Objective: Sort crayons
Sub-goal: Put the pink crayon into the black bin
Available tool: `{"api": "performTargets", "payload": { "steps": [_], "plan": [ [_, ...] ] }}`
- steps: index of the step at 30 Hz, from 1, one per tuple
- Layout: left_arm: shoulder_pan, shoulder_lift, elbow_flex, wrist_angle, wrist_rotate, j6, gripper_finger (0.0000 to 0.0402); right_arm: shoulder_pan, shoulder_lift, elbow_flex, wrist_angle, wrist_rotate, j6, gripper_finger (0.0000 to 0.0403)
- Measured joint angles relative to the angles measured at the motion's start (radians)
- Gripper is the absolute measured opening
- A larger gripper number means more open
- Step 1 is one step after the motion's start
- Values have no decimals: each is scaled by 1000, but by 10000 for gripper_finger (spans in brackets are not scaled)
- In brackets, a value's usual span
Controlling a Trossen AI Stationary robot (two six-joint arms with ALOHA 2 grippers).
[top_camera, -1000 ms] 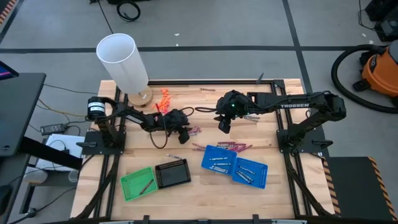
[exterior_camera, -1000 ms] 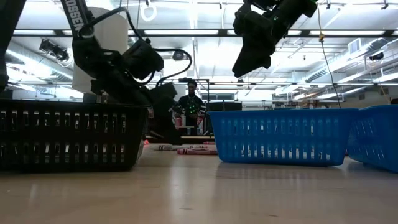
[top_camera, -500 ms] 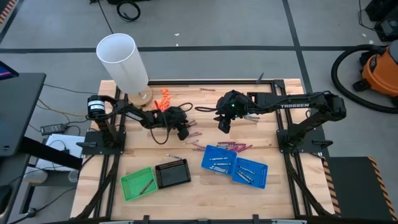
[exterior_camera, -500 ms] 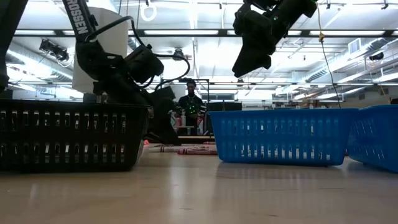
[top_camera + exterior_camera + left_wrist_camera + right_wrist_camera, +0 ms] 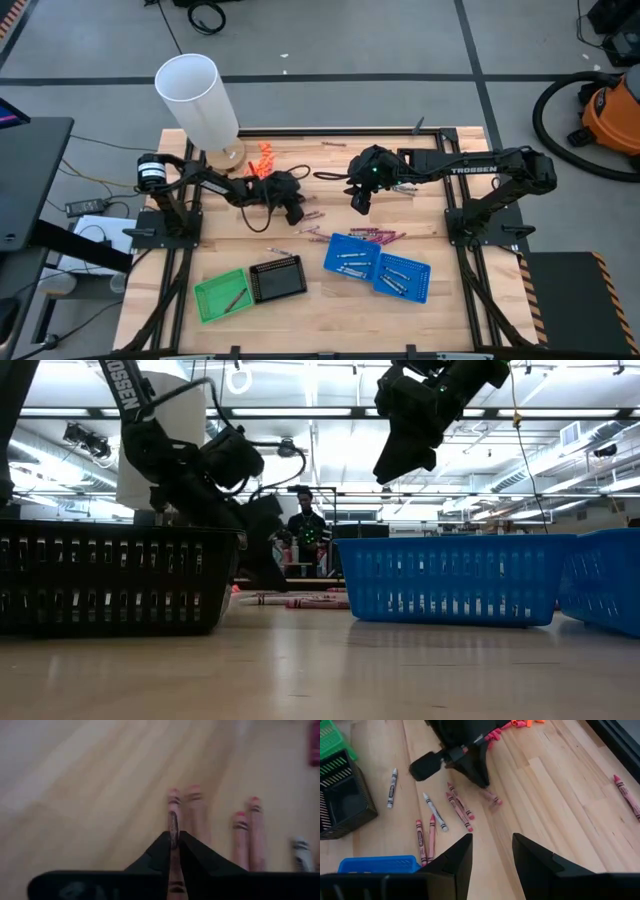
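1. The wooden table (image 5: 320, 300) sat in a grey-floored lab.
2. My left gripper (image 5: 172, 840) was down on the boards mid-table, pinched onto one red crayon (image 5: 173, 815); more crayons (image 5: 457, 810) lay just beside it.
3. My right gripper (image 5: 490, 852) hung above, parted, holding nothing.
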Motion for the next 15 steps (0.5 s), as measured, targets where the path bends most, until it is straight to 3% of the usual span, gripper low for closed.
{"api": "performTargets", "payload": {
  "steps": [6, 15],
  "plan": [
    [-1, -12, -3, 40, 59, 0, 38, 0, 0, 0, 0, 0, 0, 146],
    [-3, -14, -3, 47, 64, -1, 38, 0, 0, 0, 2, -2, 1, 146]
  ]
}}
